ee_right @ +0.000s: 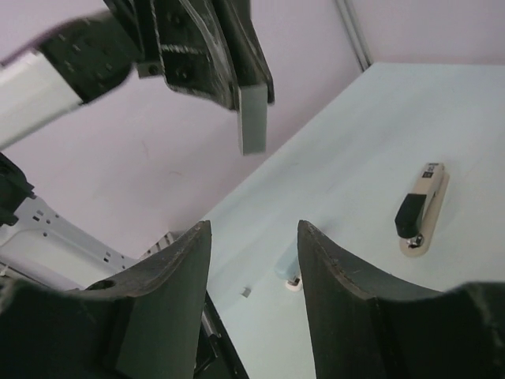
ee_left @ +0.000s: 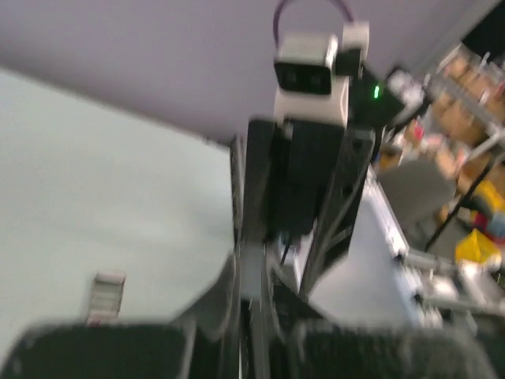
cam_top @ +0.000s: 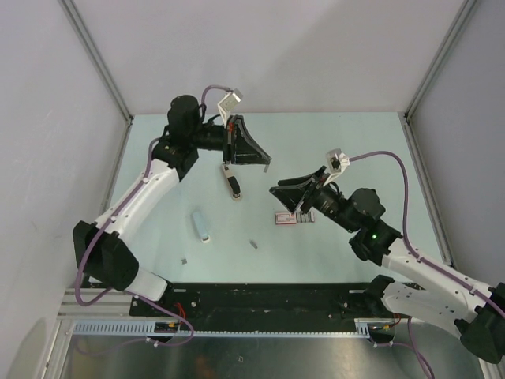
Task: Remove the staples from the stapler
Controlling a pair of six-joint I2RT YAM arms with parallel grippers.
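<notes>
Nearest my bases, a tiny grey bit (cam_top: 183,258) lies on the desk (cam_top: 355,142), and a second bit (cam_top: 254,245) sits a little further in. I judge both to be staples that are out of the stapler. Between them and slightly beyond lies a small pale-blue oblong object (cam_top: 201,227); I cannot tell what it is.

Further in is the little red-and-white box (cam_top: 286,219), just beside my right fingers (ee_right: 170,276), which are spread apart with nothing between them.

Beyond that the stapler (cam_top: 233,181) lies on the desk, black top on a pale base. It looks closed and neither of my hands touches it. Farthest out, my left fingers (ee_left: 102,351) hang near the stapler's far end. That wrist view is blurred, but they look closed on a small grey piece.

So I judge the unloading partly done, since a few staples lie loose. I cannot tell whether the magazine holds more. It remains for me to take the stapler up, open it and empty whatever is inside.
</notes>
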